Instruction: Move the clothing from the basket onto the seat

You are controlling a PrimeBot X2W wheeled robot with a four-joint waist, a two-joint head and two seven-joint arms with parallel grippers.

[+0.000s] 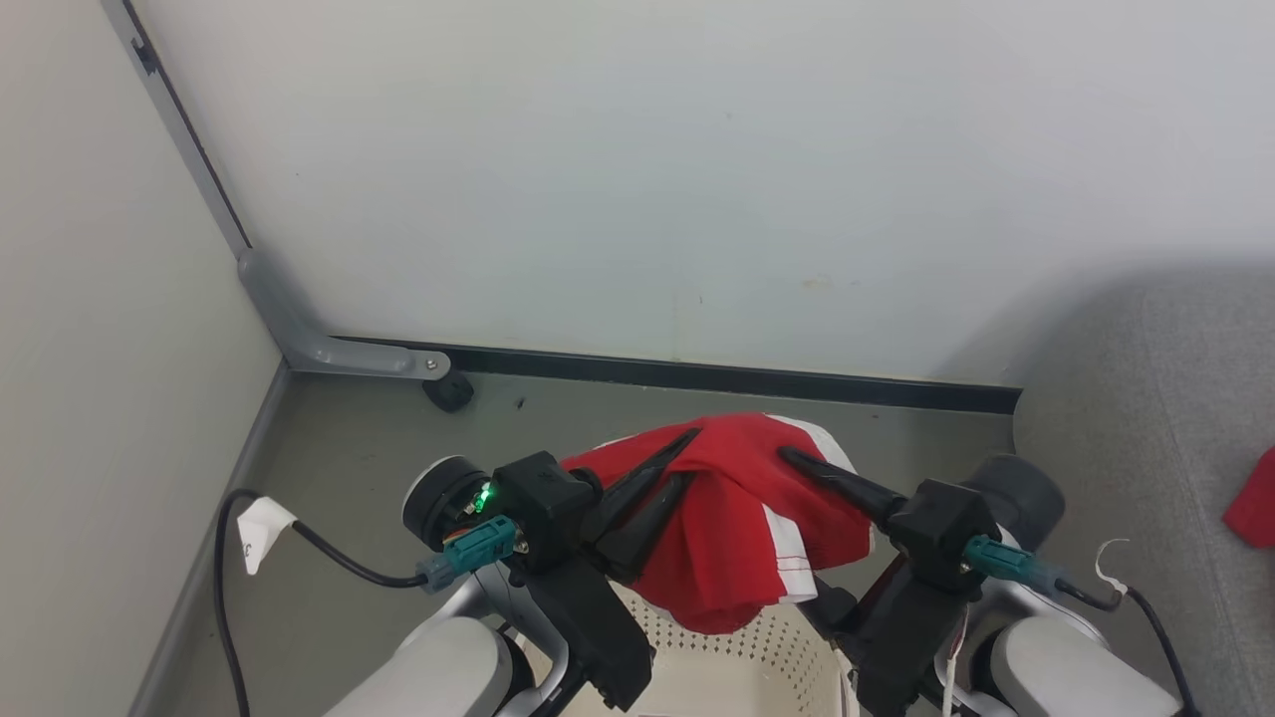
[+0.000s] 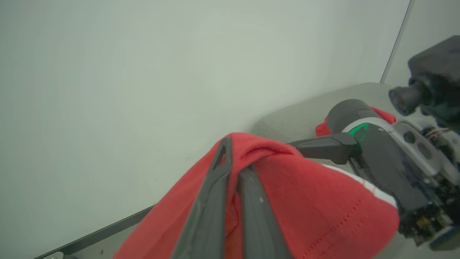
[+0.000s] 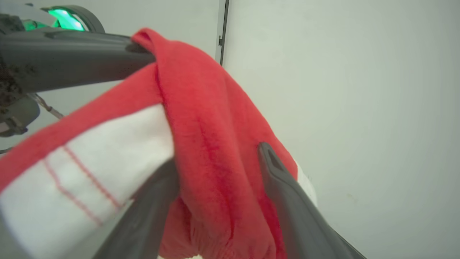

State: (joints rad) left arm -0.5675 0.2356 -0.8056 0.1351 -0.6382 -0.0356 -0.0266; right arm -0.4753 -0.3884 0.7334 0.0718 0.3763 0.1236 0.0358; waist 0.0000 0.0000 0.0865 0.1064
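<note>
Clothing [image 1: 732, 518], long axis left to right, folds hanging down over basket [image 1: 717, 652].

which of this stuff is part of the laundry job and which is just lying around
Job: red-and-white garment, perforated laundry basket, grey seat, second red garment.
Lying about: tagged black cable, black caster wheel, grey metal bracket.

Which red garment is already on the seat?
The red piece at the head view's far right edge, lying on the grey seat; the red-and-white garment hangs above the basket, pinched by the left gripper.
</note>
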